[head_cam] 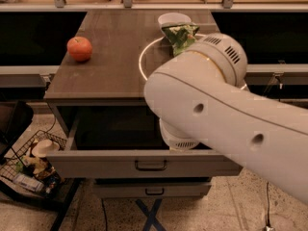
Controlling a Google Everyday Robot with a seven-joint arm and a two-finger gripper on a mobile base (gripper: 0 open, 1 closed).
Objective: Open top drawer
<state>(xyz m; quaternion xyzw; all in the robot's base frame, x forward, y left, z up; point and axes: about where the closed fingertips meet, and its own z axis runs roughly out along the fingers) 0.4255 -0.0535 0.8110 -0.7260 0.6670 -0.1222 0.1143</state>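
Note:
The top drawer [96, 163] stands pulled out under the brown tabletop [110, 66]. Its grey front faces me, with a small black bar handle [150, 165] at centre. The inside is dark and mostly hidden. My white arm [216, 105] fills the middle and right of the view, and its round joint [179, 139] hangs just above the drawer's front edge. My gripper is hidden behind the arm, somewhere over the open drawer.
A red apple [79, 48] sits on the tabletop at the left. A green bag [180, 35] and a white bowl [173, 19] sit at the back. A narrower grey drawer [154, 190] is shut below. A wire basket of clutter [33, 165] stands on the floor at the left.

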